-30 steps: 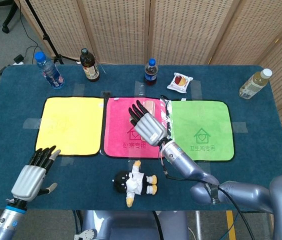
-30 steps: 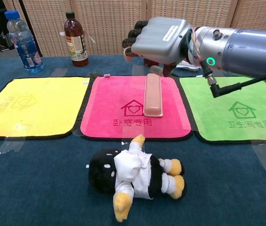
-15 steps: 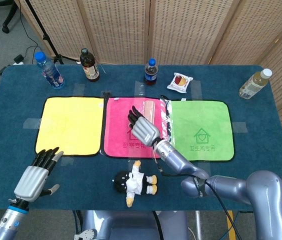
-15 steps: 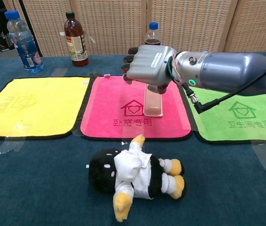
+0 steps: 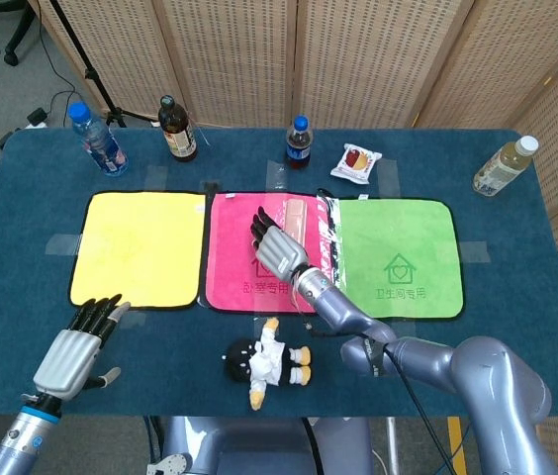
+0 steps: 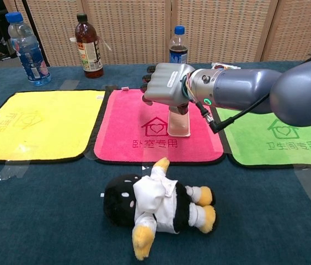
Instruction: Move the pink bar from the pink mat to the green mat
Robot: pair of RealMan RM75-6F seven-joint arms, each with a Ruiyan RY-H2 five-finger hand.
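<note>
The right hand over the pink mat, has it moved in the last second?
Yes. In the chest view the right hand has come down toward the pink mat and now covers the far end of the pink bar.

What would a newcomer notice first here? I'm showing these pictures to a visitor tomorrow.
The row of three mats stands out: yellow mat, pink mat and green mat, side by side on the blue table. Above the pink mat, the right hand hangs over the pink bar. Nearer the robot, a plush penguin lies flat.
</note>
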